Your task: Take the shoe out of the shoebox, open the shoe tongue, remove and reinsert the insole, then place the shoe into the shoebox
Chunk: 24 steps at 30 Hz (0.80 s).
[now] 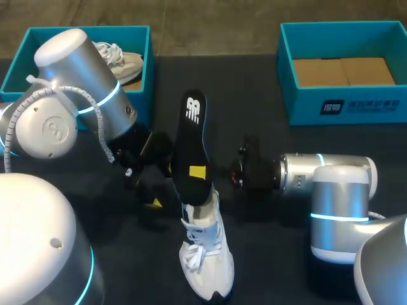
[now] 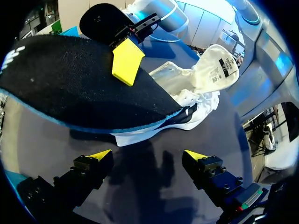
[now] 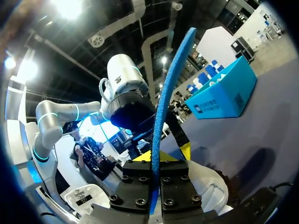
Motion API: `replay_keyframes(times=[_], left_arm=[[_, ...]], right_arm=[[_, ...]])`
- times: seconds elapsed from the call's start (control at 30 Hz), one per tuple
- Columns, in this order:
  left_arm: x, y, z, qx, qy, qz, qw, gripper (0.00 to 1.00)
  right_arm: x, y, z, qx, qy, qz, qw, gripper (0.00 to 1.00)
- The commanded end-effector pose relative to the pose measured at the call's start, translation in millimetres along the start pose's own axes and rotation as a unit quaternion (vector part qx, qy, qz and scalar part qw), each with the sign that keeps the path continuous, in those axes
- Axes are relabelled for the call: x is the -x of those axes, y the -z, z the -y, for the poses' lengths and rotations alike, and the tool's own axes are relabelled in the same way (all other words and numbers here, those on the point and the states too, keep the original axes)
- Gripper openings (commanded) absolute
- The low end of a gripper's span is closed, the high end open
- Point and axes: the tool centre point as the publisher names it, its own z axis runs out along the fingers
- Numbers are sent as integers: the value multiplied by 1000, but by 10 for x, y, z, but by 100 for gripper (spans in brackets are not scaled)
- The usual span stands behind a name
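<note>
While the right hand [image 1: 198, 172] pinches the insole [image 1: 191, 130], the left hand [image 2: 148, 155] hangs spread over the dark table [image 1: 270, 254].

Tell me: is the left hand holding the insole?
No, the left hand is open and empty; the right hand clamps the insole.

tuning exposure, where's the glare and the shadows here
Head view: sheen on the left arm, faint shadows on the dark table. Left wrist view: the insole throws a dark shadow beneath it. Right wrist view: overhead lights glare behind the insole.
</note>
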Motion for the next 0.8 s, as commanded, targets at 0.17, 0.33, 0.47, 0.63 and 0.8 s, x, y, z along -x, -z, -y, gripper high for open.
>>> replay_keyframes(times=[0.17,0.33,0.47,0.63,0.8], left_arm=[[0,-7,1,1,0,0,1000,100],[0,-7,1,1,0,0,1000,100],[0,-7,1,1,0,0,1000,100],[0,-7,1,1,0,0,1000,100],[0,-7,1,1,0,0,1000,100]], right_arm=[[-48,-14,-133,-10,9,13,1000,0],[-53,6,-151,-7,11,18,1000,0],[-68,16,-175,-7,14,29,999,0],[-40,56,-156,-4,15,36,999,0],[-57,84,-147,1,14,44,999,0]])
